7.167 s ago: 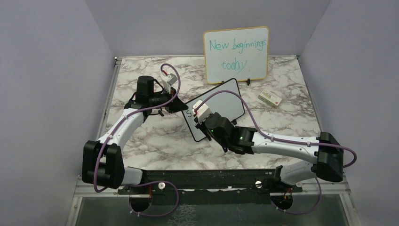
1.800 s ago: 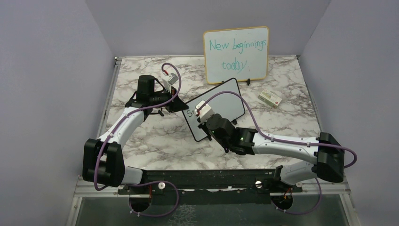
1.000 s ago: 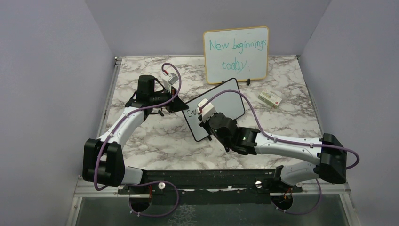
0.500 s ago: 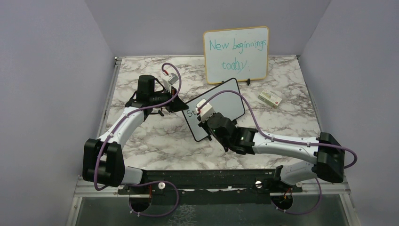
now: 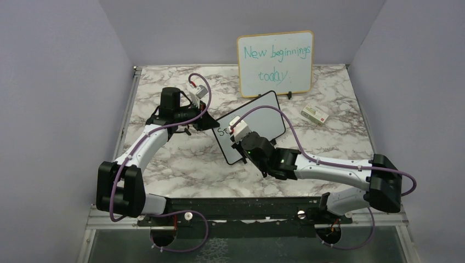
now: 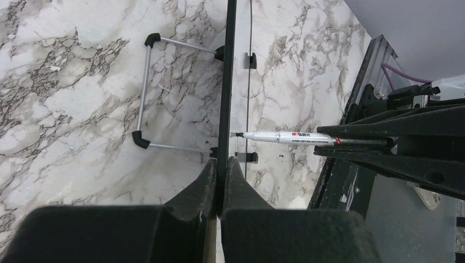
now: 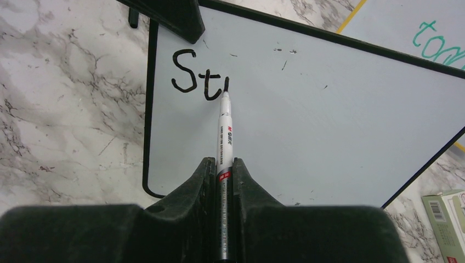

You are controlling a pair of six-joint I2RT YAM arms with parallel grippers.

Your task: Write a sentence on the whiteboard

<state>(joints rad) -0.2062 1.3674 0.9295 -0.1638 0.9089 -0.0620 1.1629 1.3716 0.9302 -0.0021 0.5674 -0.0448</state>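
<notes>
The whiteboard [image 5: 270,117], small and black-framed, stands tilted at mid-table. My left gripper [image 5: 206,121] is shut on its left edge; in the left wrist view the board [image 6: 226,82] is edge-on between the closed fingers [image 6: 219,167]. My right gripper [image 7: 224,164] is shut on a white marker [image 7: 225,129]. The marker's tip touches the board face [image 7: 329,126] just right of the black letters "St" [image 7: 192,79], where a short stroke shows. The left wrist view also shows the marker [image 6: 285,137] tip against the board.
A larger wood-framed board [image 5: 276,63] with teal writing stands at the back. A small box [image 5: 315,114] lies right of the whiteboard, also in the right wrist view's corner [image 7: 447,219]. The whiteboard's wire stand [image 6: 142,93] rests on the marble.
Over the earlier frames the writing grew from "S" to "St". In the last second the right arm shifted slightly left and the marker tip sits just right of the "t".
</notes>
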